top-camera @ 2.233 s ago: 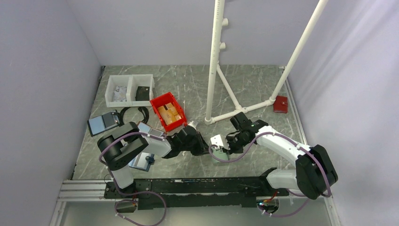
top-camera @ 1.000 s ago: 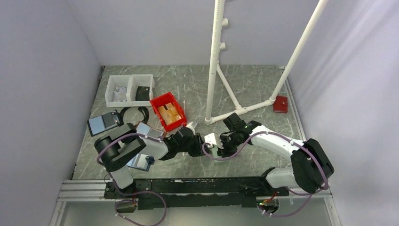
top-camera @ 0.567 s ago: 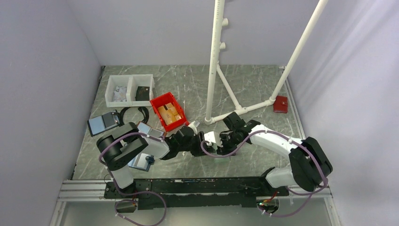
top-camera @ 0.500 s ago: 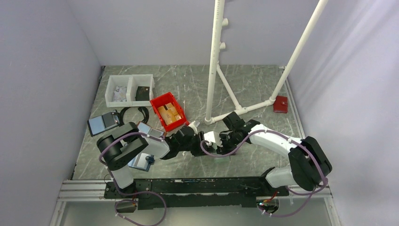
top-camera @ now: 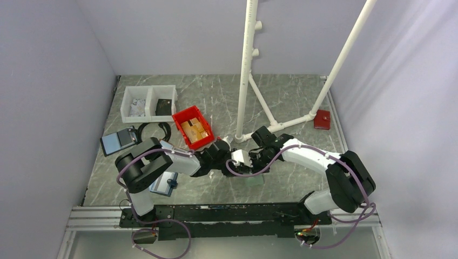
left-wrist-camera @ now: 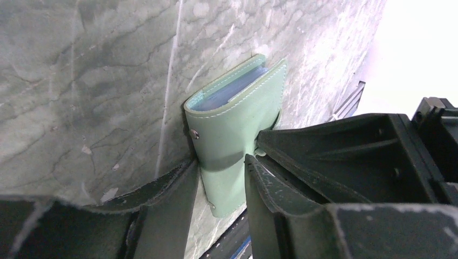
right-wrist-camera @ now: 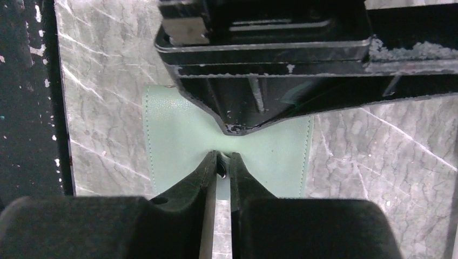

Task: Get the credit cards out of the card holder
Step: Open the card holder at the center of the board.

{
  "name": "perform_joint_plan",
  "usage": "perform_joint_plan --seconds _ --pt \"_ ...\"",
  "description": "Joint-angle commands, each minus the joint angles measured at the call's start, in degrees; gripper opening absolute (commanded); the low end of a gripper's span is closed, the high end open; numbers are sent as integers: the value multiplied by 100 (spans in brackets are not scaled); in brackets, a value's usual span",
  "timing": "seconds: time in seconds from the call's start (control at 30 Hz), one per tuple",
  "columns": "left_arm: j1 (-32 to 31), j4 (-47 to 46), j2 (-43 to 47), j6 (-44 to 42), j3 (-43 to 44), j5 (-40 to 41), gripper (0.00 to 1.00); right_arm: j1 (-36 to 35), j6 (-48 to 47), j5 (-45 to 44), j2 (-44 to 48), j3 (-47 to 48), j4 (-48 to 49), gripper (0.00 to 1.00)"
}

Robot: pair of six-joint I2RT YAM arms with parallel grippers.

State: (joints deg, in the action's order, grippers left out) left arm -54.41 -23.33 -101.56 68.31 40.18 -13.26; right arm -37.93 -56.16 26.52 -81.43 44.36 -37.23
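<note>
Left arm [top-camera: 181,162] and right arm [top-camera: 305,154] reach inward, tips meeting; left jaws half-closed, right jaws pinched.

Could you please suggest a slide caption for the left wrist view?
Left fingers clasp the closed teal-green card holder on the marble table, right gripper close alongside.

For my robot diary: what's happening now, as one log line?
card holder: closed | left gripper: gripping it | right gripper: pinching its edge | cards: none in view

Right claw [right-wrist-camera: 222,160] tighter on card holder [right-wrist-camera: 174,135]
</note>
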Motion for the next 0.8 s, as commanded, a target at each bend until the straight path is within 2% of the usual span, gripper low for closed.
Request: perform_joint_plan --seconds 0.0,0.2,0.37,0.57,0.77 --pt "-8 1563 -507 -197 -10 732 44 -46 -170 -167 -88 -111 -105 8" --pt "-8 1728 -712 -129 57 797 28 -35 -520 274 392 -163 -327 4" --pt "-8 1808 -594 -84 -18 915 23 117 -846 521 681 -205 -628 4" --pt "-8 1926 -428 -114 -64 1051 22 393 -1043 720 890 -194 -878 2" --pt "-15 1791 -72 -181 -288 1102 22 849 -1159 464 861 -260 -1079 4"
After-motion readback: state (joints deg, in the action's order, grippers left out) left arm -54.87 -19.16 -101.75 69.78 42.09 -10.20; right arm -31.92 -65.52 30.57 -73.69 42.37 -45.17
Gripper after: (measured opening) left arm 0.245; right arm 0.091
